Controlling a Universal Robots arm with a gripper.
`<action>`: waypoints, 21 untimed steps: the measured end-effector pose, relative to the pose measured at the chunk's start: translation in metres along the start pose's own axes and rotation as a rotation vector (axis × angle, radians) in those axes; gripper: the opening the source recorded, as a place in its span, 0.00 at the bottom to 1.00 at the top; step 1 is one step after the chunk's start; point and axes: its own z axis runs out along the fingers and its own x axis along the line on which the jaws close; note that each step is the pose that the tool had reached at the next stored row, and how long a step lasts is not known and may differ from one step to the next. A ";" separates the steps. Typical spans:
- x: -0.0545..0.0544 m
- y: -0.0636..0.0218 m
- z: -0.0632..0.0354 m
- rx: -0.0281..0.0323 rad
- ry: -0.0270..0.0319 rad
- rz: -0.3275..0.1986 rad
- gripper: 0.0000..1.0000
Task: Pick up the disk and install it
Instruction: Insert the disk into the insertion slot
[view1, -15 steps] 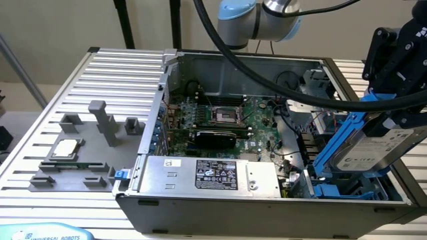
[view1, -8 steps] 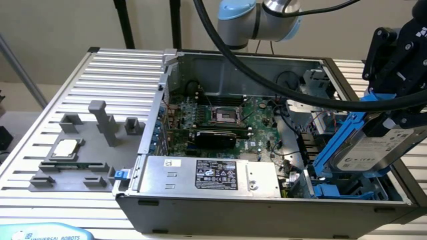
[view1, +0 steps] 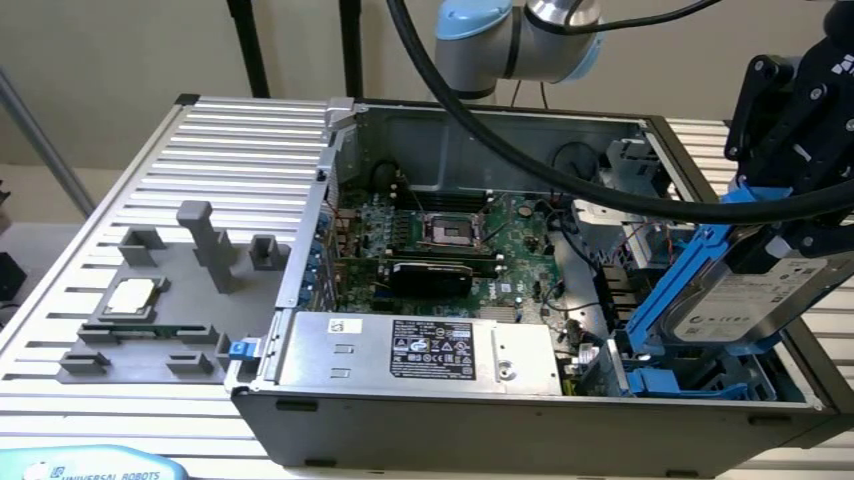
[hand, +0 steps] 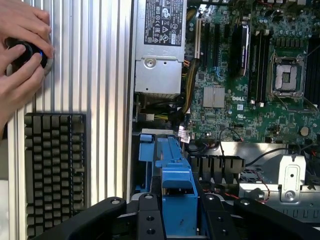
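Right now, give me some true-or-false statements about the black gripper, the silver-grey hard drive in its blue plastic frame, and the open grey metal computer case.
1. The black gripper grips the silver-grey disk by its blue frame. True.
2. The disk lies flat on the ribbed metal table. False: it is held tilted over the blue plastic drive cage.
3. The small square silver chip sits on the grey fixture outside the case. True.
4. The green motherboard is covered by a panel. False: it lies exposed.
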 end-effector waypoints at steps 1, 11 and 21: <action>0.000 0.0000 0.0003 -0.0001 0.0001 0.000 0.33; 0.000 0.0000 0.0072 -0.0002 0.0090 0.000 0.33; 0.000 -0.0003 0.0150 -0.0004 0.0090 0.000 0.33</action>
